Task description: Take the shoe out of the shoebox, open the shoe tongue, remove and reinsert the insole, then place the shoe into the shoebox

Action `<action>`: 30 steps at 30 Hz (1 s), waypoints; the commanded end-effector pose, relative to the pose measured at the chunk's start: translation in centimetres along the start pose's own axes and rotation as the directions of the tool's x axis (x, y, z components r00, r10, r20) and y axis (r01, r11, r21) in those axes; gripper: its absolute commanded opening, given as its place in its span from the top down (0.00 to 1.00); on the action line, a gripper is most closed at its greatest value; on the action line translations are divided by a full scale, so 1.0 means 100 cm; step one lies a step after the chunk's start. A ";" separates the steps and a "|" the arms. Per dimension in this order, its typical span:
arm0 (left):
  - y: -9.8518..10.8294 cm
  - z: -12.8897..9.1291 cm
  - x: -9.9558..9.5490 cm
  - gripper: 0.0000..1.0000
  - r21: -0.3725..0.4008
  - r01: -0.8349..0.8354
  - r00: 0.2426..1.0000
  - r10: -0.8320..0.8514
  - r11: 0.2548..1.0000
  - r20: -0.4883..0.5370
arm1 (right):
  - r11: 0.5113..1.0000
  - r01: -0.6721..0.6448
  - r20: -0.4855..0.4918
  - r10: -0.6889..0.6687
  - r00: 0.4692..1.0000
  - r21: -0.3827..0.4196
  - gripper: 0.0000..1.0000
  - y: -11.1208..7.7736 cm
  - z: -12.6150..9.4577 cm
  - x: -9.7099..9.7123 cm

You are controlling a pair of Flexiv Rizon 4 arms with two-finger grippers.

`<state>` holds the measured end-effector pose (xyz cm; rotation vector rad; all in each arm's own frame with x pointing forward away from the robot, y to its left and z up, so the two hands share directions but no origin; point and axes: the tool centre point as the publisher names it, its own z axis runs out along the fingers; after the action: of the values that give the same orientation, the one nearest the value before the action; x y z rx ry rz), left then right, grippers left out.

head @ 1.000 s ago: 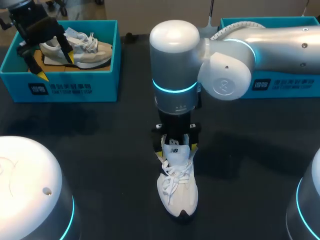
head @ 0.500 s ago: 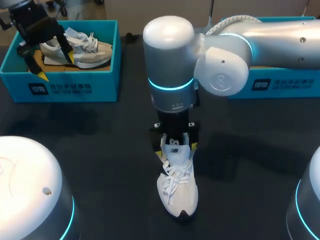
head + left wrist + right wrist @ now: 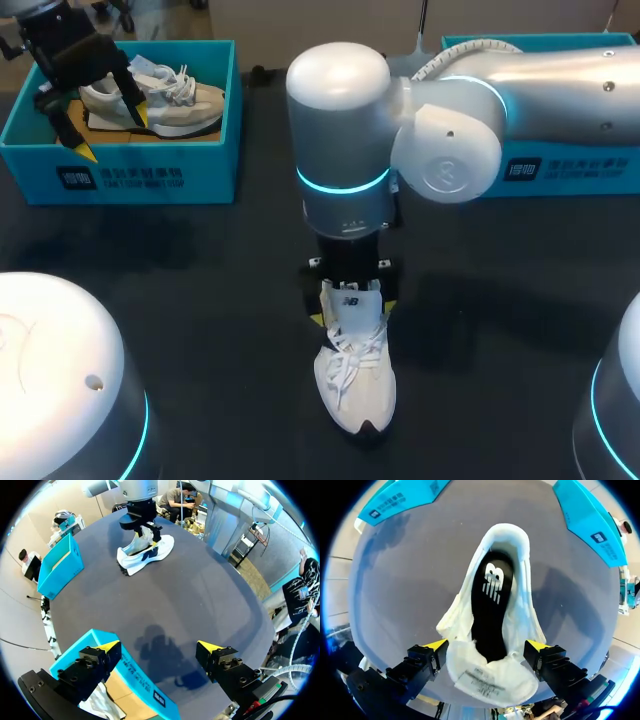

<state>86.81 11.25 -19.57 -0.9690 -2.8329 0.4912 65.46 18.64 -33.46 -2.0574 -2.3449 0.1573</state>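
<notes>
My left pincer (image 3: 159,647) hangs released, its yellow tips spread wide, at the far left of the worktop (image 3: 200,300); it points down over the left end of the left shoebox (image 3: 130,175), one finger above the box's corner and the other above bare worktop just beside it; little of that arm shows; inside this teal box a second shoe (image 3: 165,100) lies on its side on brown card.

In the middle of the worktop, well apart from both boxes, the white shoe (image 3: 355,375) stands upright on its sole, toe towards me, laces (image 3: 350,355) loose; its tongue (image 3: 490,680) is pulled up and back, so the throat gapes and the black insole (image 3: 490,600) with its white mark lies bare inside.

My right pincer (image 3: 486,645) is straight above the shoe's middle, pointing down, released too; its fingers stand as wide as the left ones, one on each side of the upper, with the raised tongue between them; the right arm (image 3: 560,85) comes in level from the right, bends at a thick joint and drops its wrist vertically onto the shoe; behind that arm, the right shoebox (image 3: 570,170) sits at the worktop's far right.
</notes>
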 end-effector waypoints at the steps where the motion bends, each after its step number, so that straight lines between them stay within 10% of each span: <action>1: 0.000 0.000 0.001 0.00 -0.003 0.000 1.000 0.000 1.000 -0.001 | 1.000 -0.020 0.022 0.020 1.000 -0.013 0.00 -0.014 -0.012 0.001; 21: 0.000 0.000 0.001 0.00 -0.003 0.000 1.000 0.000 1.000 -0.001 | 0.992 -0.127 0.014 0.127 0.992 -0.011 0.00 -0.092 -0.039 0.008; 25: 0.000 0.000 0.001 0.00 -0.003 0.000 1.000 0.000 1.000 -0.001 | 0.992 -0.124 0.016 0.124 0.992 -0.026 0.45 -0.092 -0.039 0.008; 30: 0.000 0.000 0.001 0.00 -0.003 0.000 1.000 0.000 1.000 -0.001 | 0.997 -0.067 0.005 0.067 0.998 -0.046 0.58 -0.071 -0.032 0.005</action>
<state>86.81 11.25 -19.57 -0.9690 -2.8329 0.4912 58.13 18.20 -29.08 -2.1734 -2.2994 0.1092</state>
